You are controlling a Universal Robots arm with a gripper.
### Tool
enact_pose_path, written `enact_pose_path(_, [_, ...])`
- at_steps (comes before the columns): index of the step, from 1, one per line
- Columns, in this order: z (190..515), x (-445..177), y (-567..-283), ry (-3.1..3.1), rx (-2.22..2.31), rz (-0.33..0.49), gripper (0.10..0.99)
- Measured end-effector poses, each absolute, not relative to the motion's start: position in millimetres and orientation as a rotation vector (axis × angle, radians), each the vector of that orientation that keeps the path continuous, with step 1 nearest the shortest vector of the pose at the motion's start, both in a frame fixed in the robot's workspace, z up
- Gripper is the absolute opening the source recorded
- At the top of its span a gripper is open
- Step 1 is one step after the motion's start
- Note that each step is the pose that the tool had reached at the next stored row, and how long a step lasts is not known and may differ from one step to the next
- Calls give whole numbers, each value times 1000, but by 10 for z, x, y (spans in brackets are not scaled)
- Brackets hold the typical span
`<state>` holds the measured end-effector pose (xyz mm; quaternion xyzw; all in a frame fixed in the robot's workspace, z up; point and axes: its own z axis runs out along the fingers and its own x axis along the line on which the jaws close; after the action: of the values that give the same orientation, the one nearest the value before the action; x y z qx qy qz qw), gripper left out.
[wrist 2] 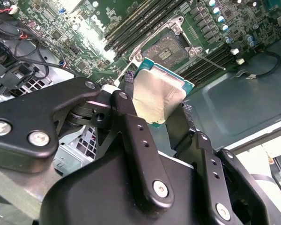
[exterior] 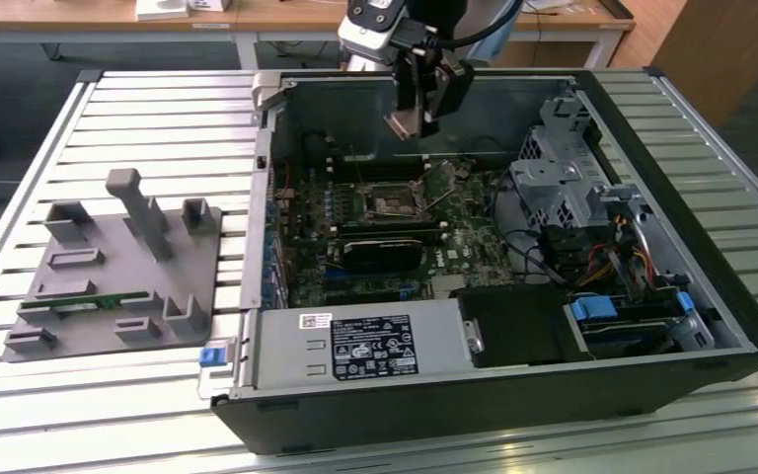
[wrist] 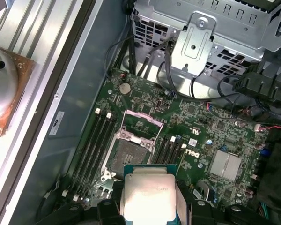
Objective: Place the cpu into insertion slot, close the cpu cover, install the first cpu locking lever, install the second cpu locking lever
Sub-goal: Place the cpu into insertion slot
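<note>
My gripper (exterior: 416, 120) hangs above the open computer case and is shut on the cpu (exterior: 406, 124), a flat square chip with a silvery-tan top. In both wrist views the black fingers (wrist 2: 131, 122) clamp the cpu (wrist 2: 157, 96) by two opposite edges, and the cpu (wrist: 149, 192) lies between them. The insertion slot (exterior: 390, 202) sits below on the green board, a square socket with a dark centre (wrist: 129, 154) and a silver rim (wrist 2: 171, 44). The cpu cover (wrist: 141, 123) looks swung up off the slot. A thin lever (wrist 2: 210, 61) lies beside the slot.
A silver drive cage (exterior: 564, 188) and cables stand at the exterior view's right of the board. A black card (exterior: 379, 252) lies near the slot, with the power supply (exterior: 352, 346) in front of it. A grey fixture plate (exterior: 115, 267) rests on the slatted table (exterior: 155, 109).
</note>
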<state>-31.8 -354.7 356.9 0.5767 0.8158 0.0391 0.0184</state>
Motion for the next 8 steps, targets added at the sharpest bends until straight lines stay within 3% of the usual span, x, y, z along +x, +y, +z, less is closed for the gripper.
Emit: enact_pose_path(8, [3548, -318, -3547, 2530, 1795, 121, 525])
